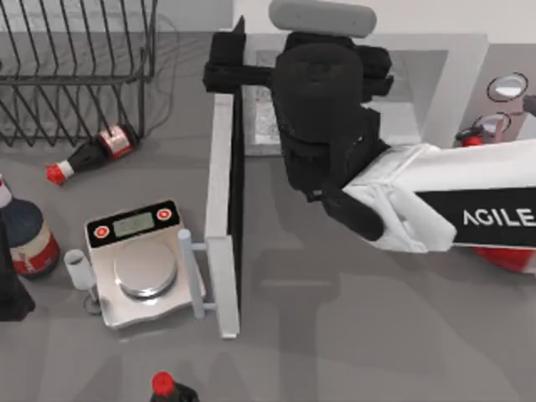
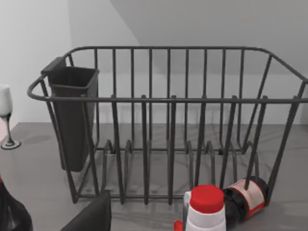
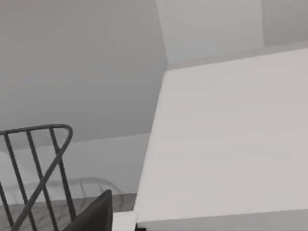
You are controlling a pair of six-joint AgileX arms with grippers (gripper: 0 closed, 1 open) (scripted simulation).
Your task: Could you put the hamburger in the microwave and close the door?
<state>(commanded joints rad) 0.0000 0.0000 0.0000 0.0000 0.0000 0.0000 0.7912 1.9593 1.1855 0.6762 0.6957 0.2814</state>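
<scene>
The large white boxy microwave [image 1: 456,75] is set against the rear edge of the grey desk [image 1: 352,335], right of the middle, with its 2 round dials [image 1: 507,84] towards the right edge. Its white-framed door [image 1: 222,209] is swung fully out towards the front edge, so the cavity is left open for loading; the pale vertical bar handle [image 1: 198,280] is brought just beside the small silver kitchen scale [image 1: 142,268]. The right arm is stretched in from the right edge across the oven's mouth, and the right gripper [image 1: 239,71] is held near the hinge end of the door, probably because the placing step is in hand. Whether this pincer is clenched or released cannot be told, and the hamburger's place cannot be told either; it is judged to be under the arm. The door is not yet closed. The left arm is parked by the left edge, faced towards the black wire dish rack [image 2: 168,101] and the red-capped dark bottle [image 1: 96,151] lying beside it; its pincer's state cannot be told.
</scene>
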